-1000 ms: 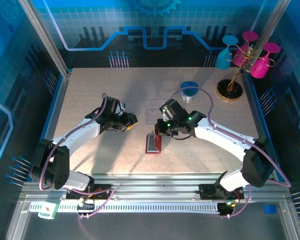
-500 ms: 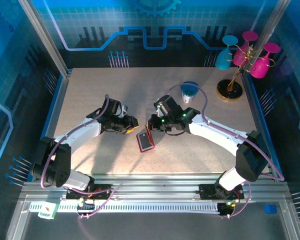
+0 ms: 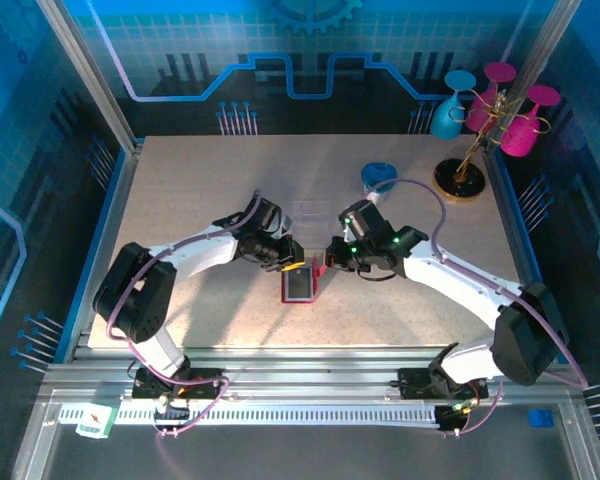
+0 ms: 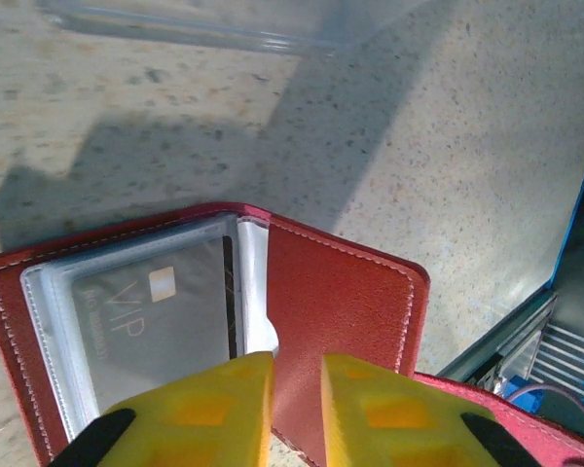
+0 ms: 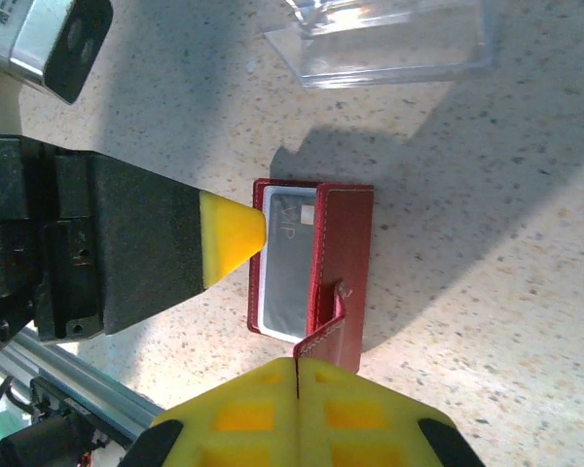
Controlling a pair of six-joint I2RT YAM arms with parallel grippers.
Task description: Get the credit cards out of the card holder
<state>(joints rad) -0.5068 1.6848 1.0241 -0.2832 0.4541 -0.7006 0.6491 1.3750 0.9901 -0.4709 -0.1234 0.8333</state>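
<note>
Top external: the card holder (image 3: 300, 285) is seen lying open on the table (image 3: 180, 200), btwn the two grippers, pockets up. Its outer flap (image 5: 333, 326) is pinched by the fully closed right gripper (image 3: 325, 268) and held raised. The left gripper (image 3: 293, 266) is above the pockets w/ fingers nearly together; whether anything is nipped cannot be told.

Step in hand, as judged: flap to be taken by the left gripper and the holder opened flat. One dark card (image 4: 156, 316) marked VIP is seen in the grey see-through pocket. The pocket mouth appears to be at the spine side, so only the card edge at the notch should later be taken, not the plastic, and the pull made flat toward the spine while the flap is kept anchored by the R side.

In the right wrist view, holder's long axis runs from the clear tray (image 5: 389, 49) toward the R fingers; the card's long axis lies along it.
</note>
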